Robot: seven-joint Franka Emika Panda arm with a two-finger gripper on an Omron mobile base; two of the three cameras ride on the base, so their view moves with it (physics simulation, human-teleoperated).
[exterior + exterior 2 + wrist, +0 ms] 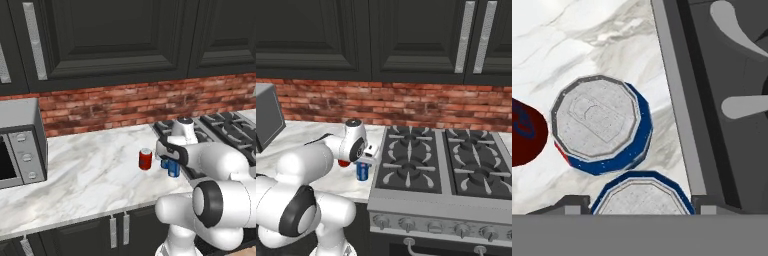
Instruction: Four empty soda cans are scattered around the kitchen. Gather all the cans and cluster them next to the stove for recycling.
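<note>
Altogether two blue soda cans (602,125), one red can (145,159), one stove (466,170)

Near can (643,195): on the surface (90,175), between the fingers (576,204)
Second can (601,124): just beyond it
Third can (145,159): left of both
Stove (446,170): right of fingers

This is a home kitchen. Dark panelled cabinets (115,30) with long metal handles hang over a red brick wall (140,102), and a white marble countertop (85,175) runs beneath. A grey microwave (20,142) stands at one end, a stainless gas stove (441,175) with black grates and front knobs at the other.
</note>
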